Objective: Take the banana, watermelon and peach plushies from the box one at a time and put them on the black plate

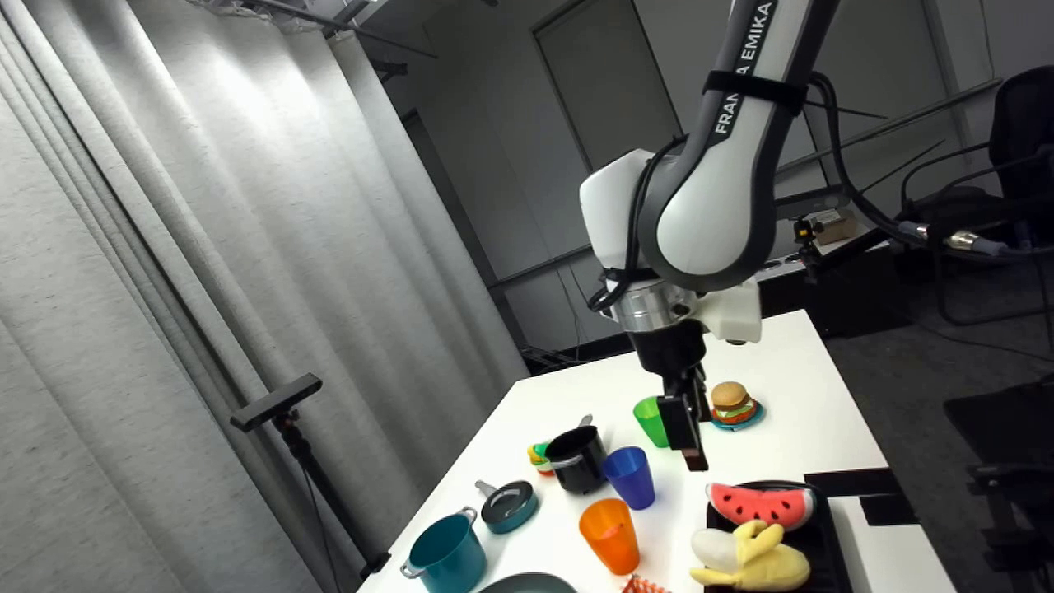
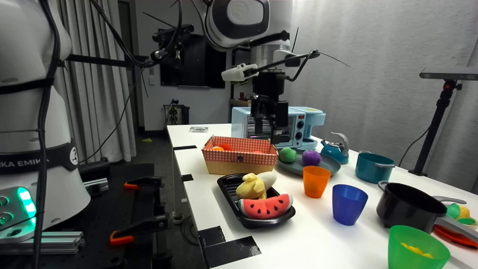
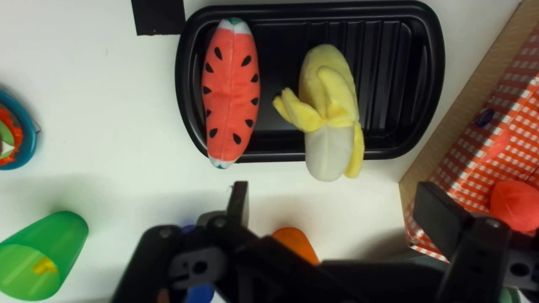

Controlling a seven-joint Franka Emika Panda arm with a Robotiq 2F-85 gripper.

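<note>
In the wrist view, the watermelon (image 3: 230,97) and the banana (image 3: 330,92) lie side by side on the black plate (image 3: 391,84), a rectangular, low-rimmed dish. The banana's pale end sticks out over the rim. Both plushies also show in an exterior view, the banana (image 2: 251,187) behind the watermelon (image 2: 266,207). My gripper (image 3: 332,198) hangs above the table, jaws wide apart, nothing between them. One finger overlaps the corner of the checkered box (image 3: 429,155) in the wrist view. A coral-red round plush (image 3: 513,206) is inside; I cannot tell whether it is the peach.
An orange cup (image 2: 315,182), a blue cup (image 2: 348,204) and a green cup (image 2: 414,248) stand beside the black plate. Behind are a grey plate (image 2: 330,168) with two round plushies, a teal pot (image 2: 373,170), a black pot (image 2: 405,211) and a blue toaster oven (image 2: 297,125).
</note>
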